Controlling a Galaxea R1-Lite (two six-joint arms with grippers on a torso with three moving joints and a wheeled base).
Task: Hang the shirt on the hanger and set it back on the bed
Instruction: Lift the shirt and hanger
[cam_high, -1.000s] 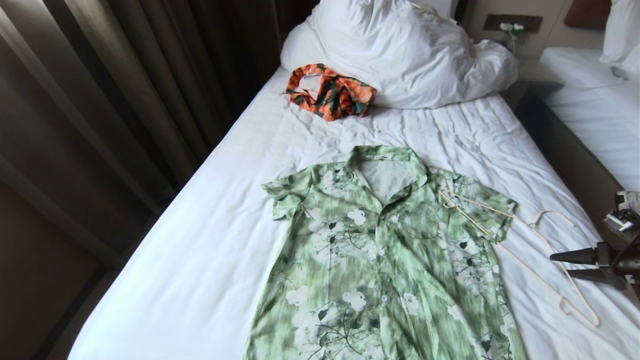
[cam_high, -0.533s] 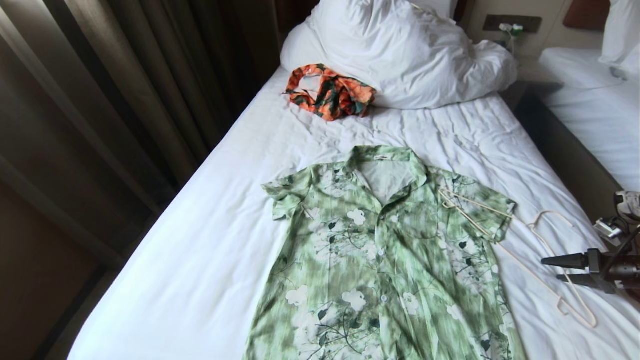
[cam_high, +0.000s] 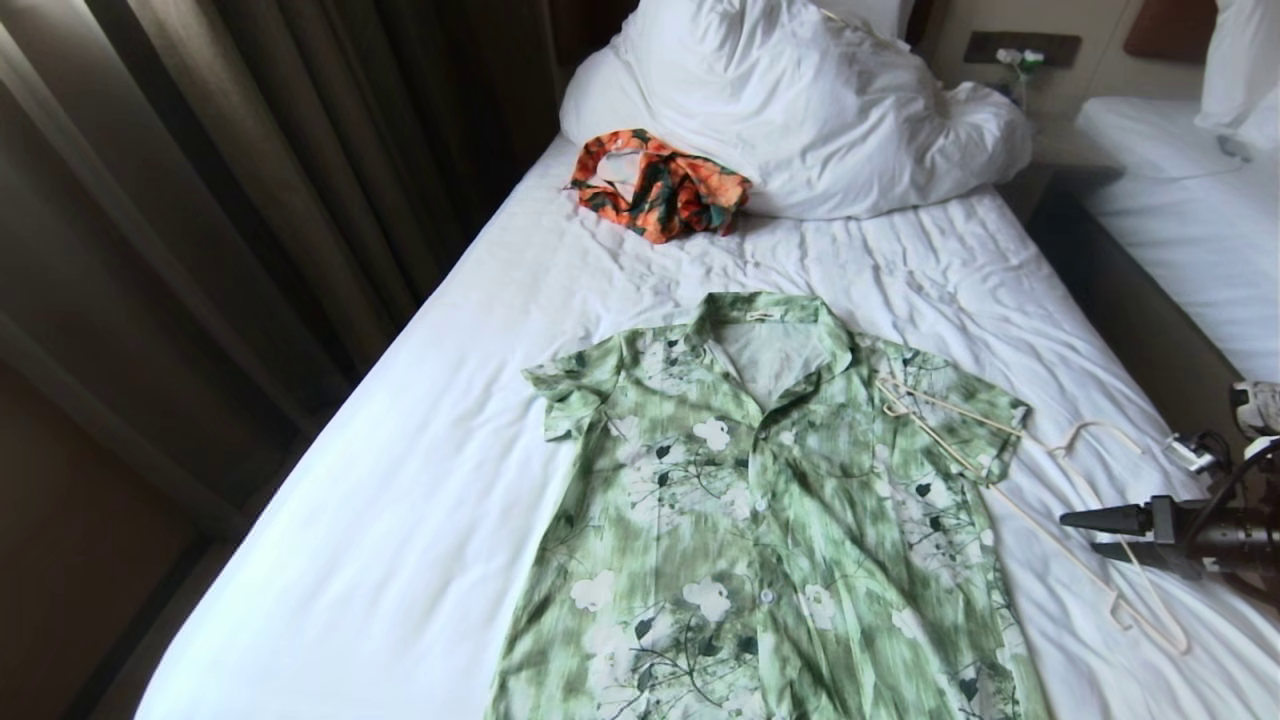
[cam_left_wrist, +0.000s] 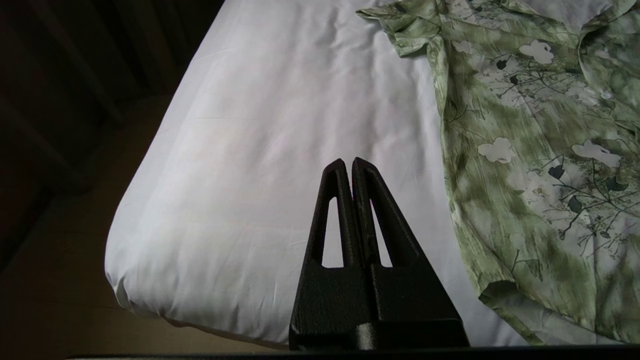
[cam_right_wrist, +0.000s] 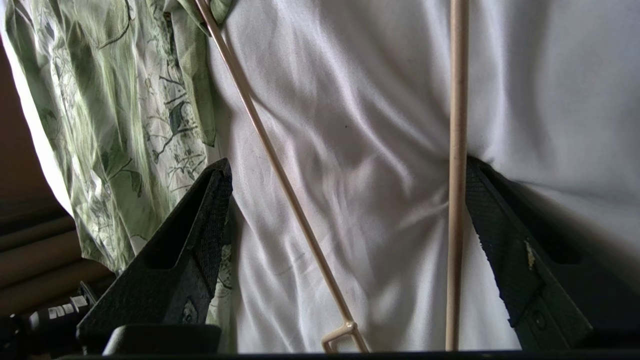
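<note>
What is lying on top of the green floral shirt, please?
One end of the hanger rests on the shirt at its sleeve; the rest lies on the bed. Whatever is beneath the shirt is covered.

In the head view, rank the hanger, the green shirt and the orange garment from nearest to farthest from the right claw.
1. hanger, under the open right claw
2. shirt, mid-bed, toward the robot's left
3. orange garment, far by the pillow

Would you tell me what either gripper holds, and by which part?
Nothing: the right gripper is open around the hanger; the left gripper is shut, empty.
</note>
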